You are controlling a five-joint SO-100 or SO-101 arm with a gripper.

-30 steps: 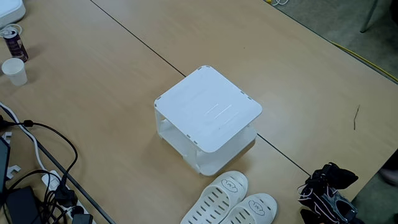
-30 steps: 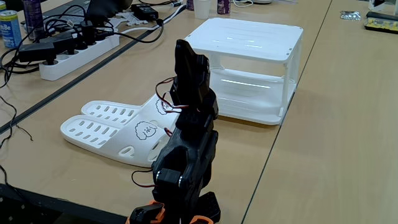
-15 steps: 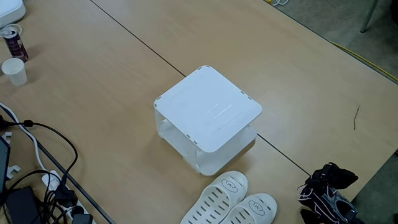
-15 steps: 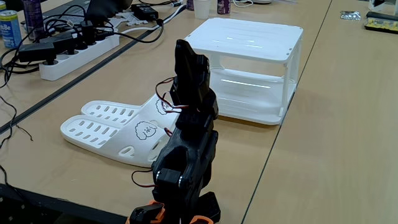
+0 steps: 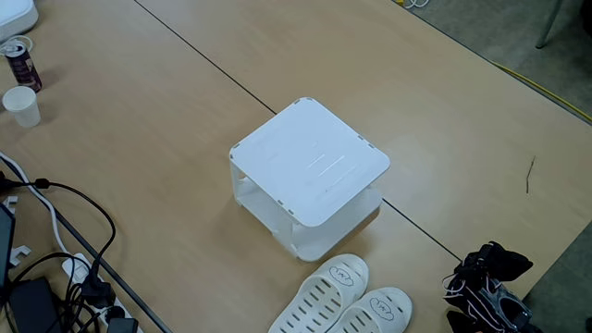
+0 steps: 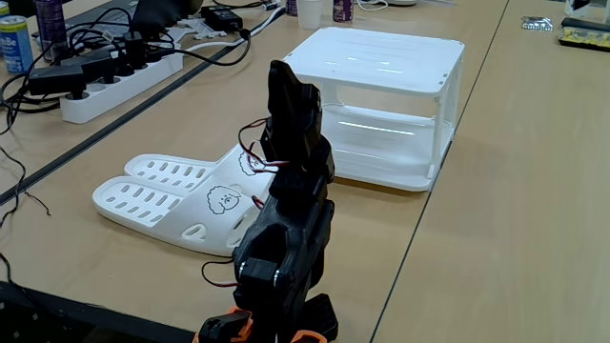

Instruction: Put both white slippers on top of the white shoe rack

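Observation:
The white shoe rack (image 5: 310, 166) stands mid-table, its flat top bare; in the other fixed view the rack (image 6: 381, 62) is beyond the arm. Two white slippers lie side by side on the table in front of it, one (image 5: 326, 289) nearer the rack and one (image 5: 379, 312) beside it. Seen from behind the arm, they (image 6: 157, 195) lie to its left, black faces on the straps. The black arm is folded at the table edge, and my gripper (image 6: 286, 81) points up, away from both slippers. Its jaws read as one dark mass. In the high fixed view the gripper (image 5: 490, 259) sits bottom right.
A power strip (image 6: 114, 81) with tangled black cables lies along the left side. A paper cup (image 5: 20, 104) and a can (image 5: 20, 63) stand at the far left. A dark seam runs diagonally across the table under the rack. The table edge (image 5: 555, 264) passes right by the arm.

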